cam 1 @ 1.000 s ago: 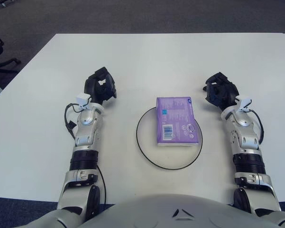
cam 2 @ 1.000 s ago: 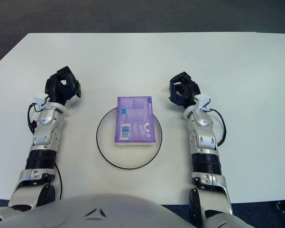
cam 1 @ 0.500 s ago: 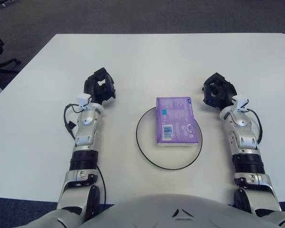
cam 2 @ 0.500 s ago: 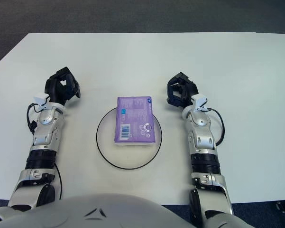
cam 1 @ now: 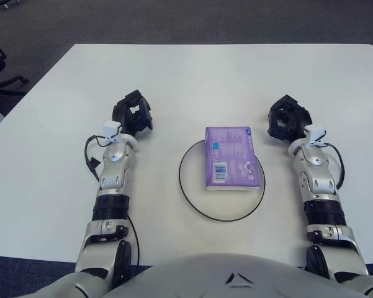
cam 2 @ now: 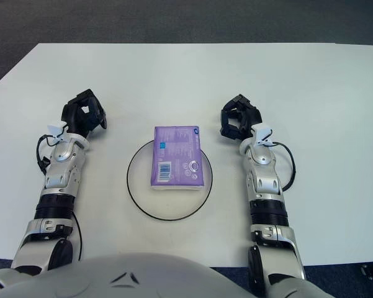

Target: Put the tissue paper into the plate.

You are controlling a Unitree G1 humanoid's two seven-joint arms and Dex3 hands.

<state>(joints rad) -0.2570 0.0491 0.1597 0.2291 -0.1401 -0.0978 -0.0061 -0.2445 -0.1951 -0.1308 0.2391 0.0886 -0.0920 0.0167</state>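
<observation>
Tissue pack [cam 1: 231, 158] lies on the plate [cam 1: 192, 198], top edge overhanging the rim. Left robot hand [cam 1: 132, 113] and right robot hand [cam 1: 287, 119] curled, empty, flanking. Keep both clear of the pack.

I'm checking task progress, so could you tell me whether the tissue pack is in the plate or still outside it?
In: the purple tissue pack lies flat on the plate, its far end overhanging the rim.
</observation>
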